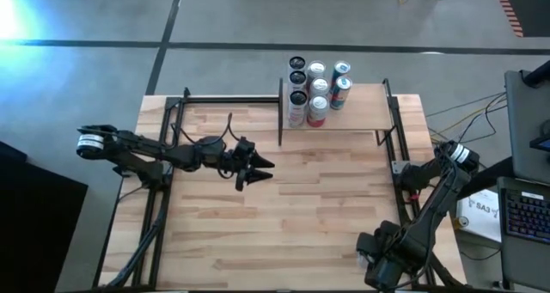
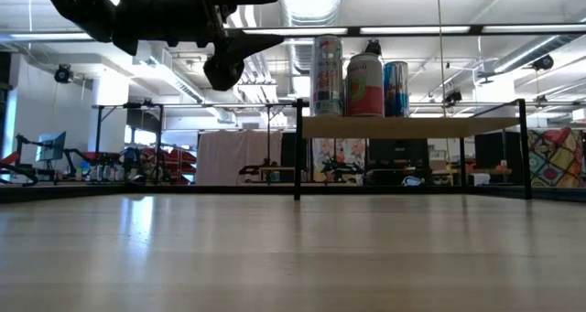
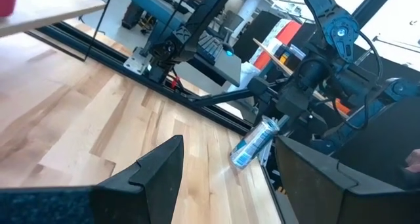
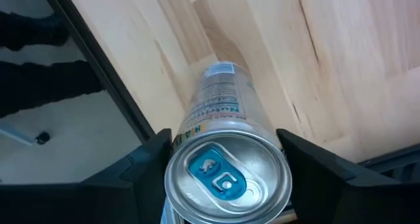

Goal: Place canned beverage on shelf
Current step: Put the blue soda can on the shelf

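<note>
Spanning both pincers' working area, the table (image 1: 301, 216) carries the shelf (image 1: 361, 117) at its far edge, well beyond the left pincer (image 1: 256, 171) and farther still from the right pincer (image 4: 223, 142). The shelf is a pale panel raised on black rods. A cluster of upright cans (image 1: 318, 91) occupies the shelf end nearer the left pincer.

Left pincer: suspended above the table's middle, pointing toward the right arm. Its fingers stand apart with nothing between them.

Right pincer: positioned at the table's near right corner, beside the black edge rail. Its fingers are clamped on a can (image 4: 226, 171), one on each side. The can's blue-tabbed top faces the wrist, and its body points away from the pincer toward the tabletop. From the left pincer it appears tilted, just above the table edge.
</note>
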You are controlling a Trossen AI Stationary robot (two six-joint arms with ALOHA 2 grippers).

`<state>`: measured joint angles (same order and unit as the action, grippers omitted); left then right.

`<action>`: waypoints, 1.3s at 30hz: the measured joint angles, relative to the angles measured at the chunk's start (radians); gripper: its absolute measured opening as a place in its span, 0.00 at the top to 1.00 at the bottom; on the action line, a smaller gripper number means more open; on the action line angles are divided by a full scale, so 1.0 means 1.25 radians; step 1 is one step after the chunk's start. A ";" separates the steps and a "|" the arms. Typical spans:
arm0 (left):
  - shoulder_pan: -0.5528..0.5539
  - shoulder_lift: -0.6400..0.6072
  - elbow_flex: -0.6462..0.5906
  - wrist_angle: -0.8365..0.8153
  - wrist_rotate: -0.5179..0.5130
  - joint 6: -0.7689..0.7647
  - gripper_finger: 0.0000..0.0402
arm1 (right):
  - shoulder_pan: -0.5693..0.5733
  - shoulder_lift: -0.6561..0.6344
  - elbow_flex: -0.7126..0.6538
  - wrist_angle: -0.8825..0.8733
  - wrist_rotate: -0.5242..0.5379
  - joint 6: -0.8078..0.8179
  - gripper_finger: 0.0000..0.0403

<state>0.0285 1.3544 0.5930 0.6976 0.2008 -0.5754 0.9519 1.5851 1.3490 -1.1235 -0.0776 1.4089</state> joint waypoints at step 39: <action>-0.164 0.248 0.505 -0.627 -0.088 0.280 0.33 | -0.464 -0.197 0.001 0.151 0.231 0.309 0.39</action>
<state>-0.1761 1.6644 1.2242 -0.0864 0.0902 -0.2260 0.3723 1.3384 1.3500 -0.9346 0.2113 1.7953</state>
